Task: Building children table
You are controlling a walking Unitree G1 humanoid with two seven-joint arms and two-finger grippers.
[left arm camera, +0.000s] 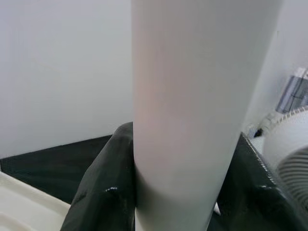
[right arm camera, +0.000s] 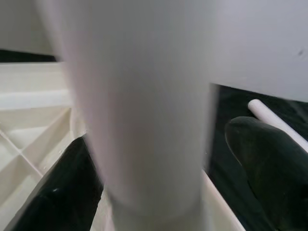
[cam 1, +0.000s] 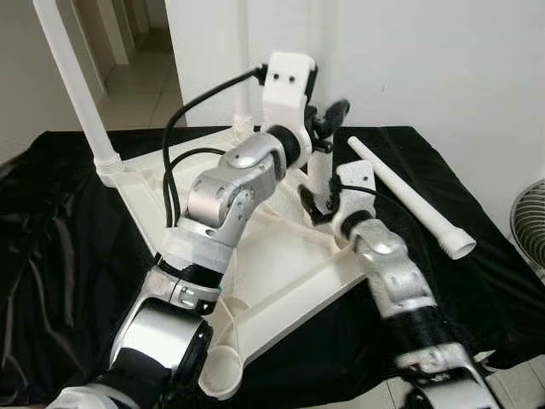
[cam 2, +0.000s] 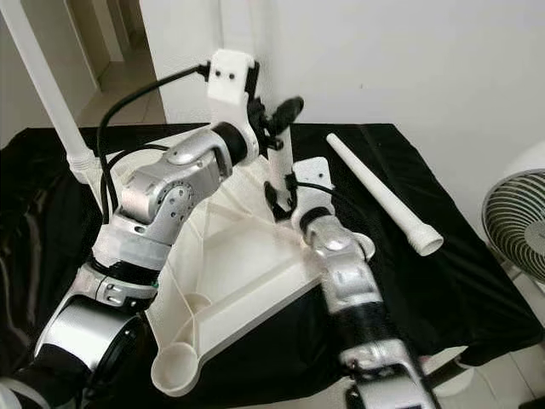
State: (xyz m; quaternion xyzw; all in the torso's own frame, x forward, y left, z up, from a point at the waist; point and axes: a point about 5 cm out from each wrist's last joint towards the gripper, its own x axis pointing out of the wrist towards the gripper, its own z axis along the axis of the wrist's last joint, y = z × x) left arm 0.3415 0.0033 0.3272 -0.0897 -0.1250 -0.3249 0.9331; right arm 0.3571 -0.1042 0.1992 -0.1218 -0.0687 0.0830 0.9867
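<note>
Tabletop [cam 1: 281, 281]: white plastic, lying upside down with its ribbed underside up, on a black cloth [cam 1: 60, 256] that covers the worktop.
Held leg [cam 2: 279, 166]: white tube held upright above the tabletop, between the two end effectors.
Left end effector [cam 2: 281, 115]: raised above the tabletop, black fingers [left arm camera: 103, 192] clenched around the held leg's upper part.
Right end effector [cam 2: 279, 198]: lower on the same leg, near its lower end; one finger [right arm camera: 62, 192] lies against the leg, the other stands a little off it, so whether it grips cannot be told.
Fitted leg [cam 1: 81, 94]: upright in the left corner socket, leaning slightly.
Loose leg [cam 1: 409, 198]: lying flat on the cloth, right of the tabletop, apart from it.
Fan [cam 2: 519, 223]: on the floor at the right edge.
</note>
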